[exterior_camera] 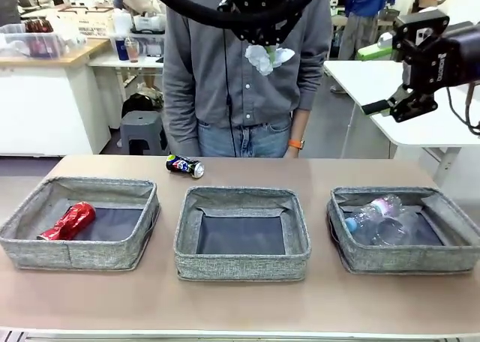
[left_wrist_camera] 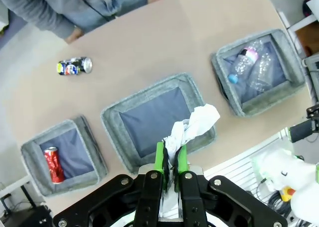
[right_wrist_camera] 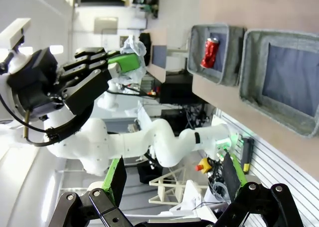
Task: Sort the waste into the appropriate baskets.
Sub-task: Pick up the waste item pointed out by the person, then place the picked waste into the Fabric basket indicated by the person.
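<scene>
My left gripper (exterior_camera: 262, 48) hangs high above the middle basket (exterior_camera: 241, 265), shut on the white paper ball (exterior_camera: 267, 58). In the left wrist view the green pads (left_wrist_camera: 160, 157) pinch the paper ball (left_wrist_camera: 193, 123) over the middle basket's bare floor (left_wrist_camera: 149, 118). A red can (exterior_camera: 69, 222) lies in the left basket (exterior_camera: 75, 256). Clear plastic bottles (exterior_camera: 379, 218) lie in the right basket (exterior_camera: 405, 261). A dark blue can (exterior_camera: 184, 166) lies on its side on the table near the person. My right gripper (exterior_camera: 373, 79) is raised at the right, open and holding nothing; its fingers (right_wrist_camera: 118, 179) stand wide apart.
A person in a grey shirt (exterior_camera: 225, 64) stands at the table's far edge, hands down. The three baskets sit in a row near my side. A white table (exterior_camera: 390, 94) stands behind my right gripper.
</scene>
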### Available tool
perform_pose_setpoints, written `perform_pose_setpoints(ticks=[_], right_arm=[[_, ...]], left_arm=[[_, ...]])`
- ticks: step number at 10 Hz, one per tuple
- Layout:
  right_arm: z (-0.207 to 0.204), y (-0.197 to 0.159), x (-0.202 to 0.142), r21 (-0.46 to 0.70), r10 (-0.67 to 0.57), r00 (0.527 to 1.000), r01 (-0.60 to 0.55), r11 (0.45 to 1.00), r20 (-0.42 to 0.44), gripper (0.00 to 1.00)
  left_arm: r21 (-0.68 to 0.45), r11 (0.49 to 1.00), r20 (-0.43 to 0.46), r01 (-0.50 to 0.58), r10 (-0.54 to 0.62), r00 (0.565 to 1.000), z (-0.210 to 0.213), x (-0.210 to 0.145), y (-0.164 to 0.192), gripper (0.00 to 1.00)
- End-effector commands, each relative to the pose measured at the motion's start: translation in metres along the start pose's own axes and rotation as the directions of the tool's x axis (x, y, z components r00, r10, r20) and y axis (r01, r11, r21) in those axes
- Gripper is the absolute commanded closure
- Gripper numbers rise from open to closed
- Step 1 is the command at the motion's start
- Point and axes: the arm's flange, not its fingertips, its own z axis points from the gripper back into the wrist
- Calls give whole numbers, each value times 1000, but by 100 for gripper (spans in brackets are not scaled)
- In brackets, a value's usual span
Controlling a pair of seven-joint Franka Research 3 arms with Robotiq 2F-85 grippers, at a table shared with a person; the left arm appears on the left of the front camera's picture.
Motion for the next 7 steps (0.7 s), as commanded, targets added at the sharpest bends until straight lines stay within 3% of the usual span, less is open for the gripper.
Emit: perform_pose_setpoints(ticks=[1,7], right_arm=[[2,3,1,13,8,1000,-8,1000,2,0],[2,3,1,13,8,1000,-8,1000,2,0]], left_arm=[[24,1000,4,0,0,1000,1,-9,4,94],[24,1000,4,0,0,1000,1,-9,4,94]])
